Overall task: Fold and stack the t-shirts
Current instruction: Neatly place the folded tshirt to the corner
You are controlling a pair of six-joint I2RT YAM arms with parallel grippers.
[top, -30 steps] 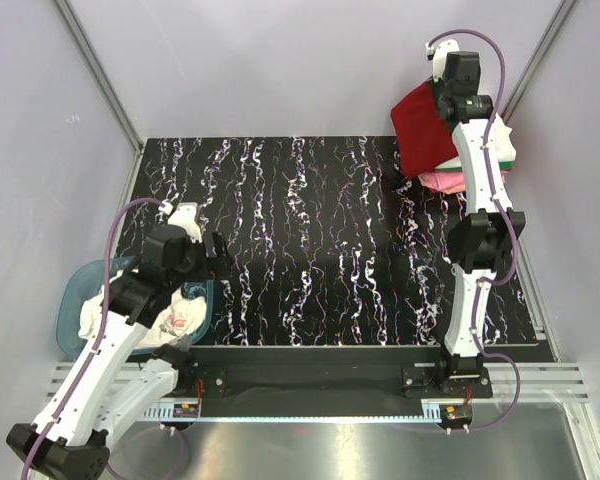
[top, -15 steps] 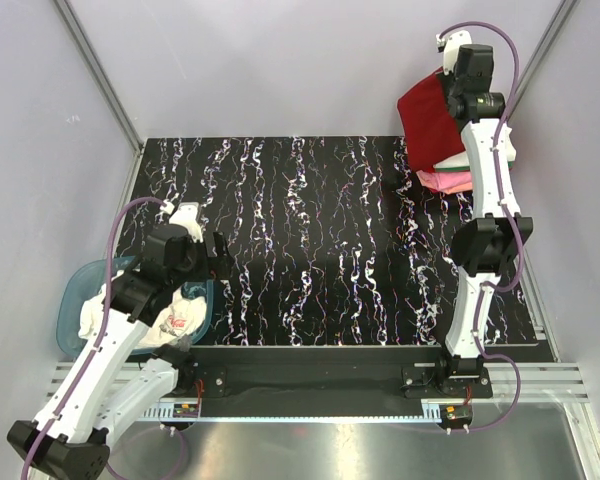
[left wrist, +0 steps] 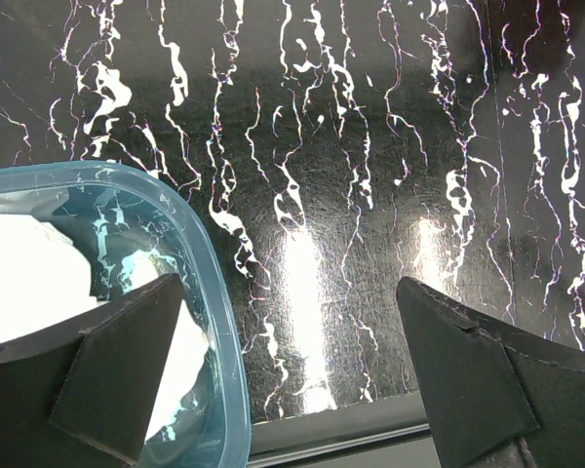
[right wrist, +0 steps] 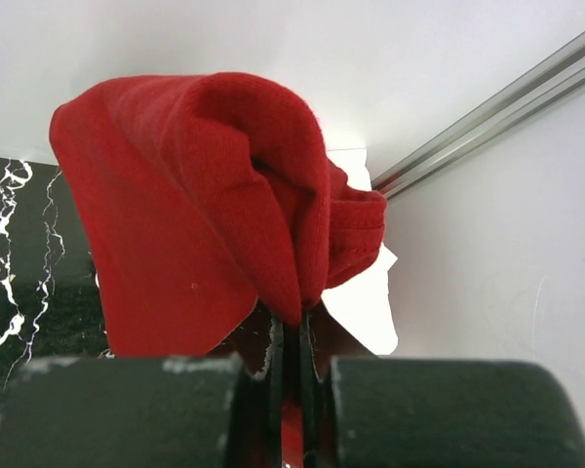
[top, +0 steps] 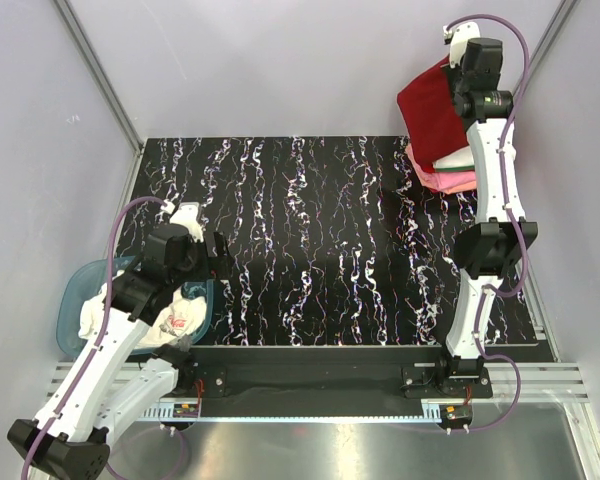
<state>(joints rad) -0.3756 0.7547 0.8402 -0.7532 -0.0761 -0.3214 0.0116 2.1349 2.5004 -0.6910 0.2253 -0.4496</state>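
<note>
Two shirts at least in the teal tub (top: 72, 300) at the near left: a white shirt with red print (top: 180, 318) and a plain white shirt (top: 92, 320), both crumpled. Hovering just over the tub's rim, left end effector (left wrist: 292, 341), fingers spread wide apart, nothing in it. Past that, bare black marbled surface (top: 310, 230) right across.

Far right corner: right end effector (right wrist: 291, 336) pinched tight on the dark red t-shirt (right wrist: 175, 224), held up off the surface, bunched and draping from the grip. Close below it, a small stack with a pink shirt (top: 442, 180) underneath and a white folded shirt (top: 460, 158) on top.

Handling-wise: light, soft cotton with zero stiffness, so expect sagging and unfolding anywhere unsupported. Not slippery, not fragile. Lopsided hang likely from a single pinch like this. Better to take hold along a folded edge, through all layers, and lay it flat onto the stack rather than drop it. Same deal for the tub shirts: grab near a shoulder seam or the collar, lift clear, then spread out on the surface.
</note>
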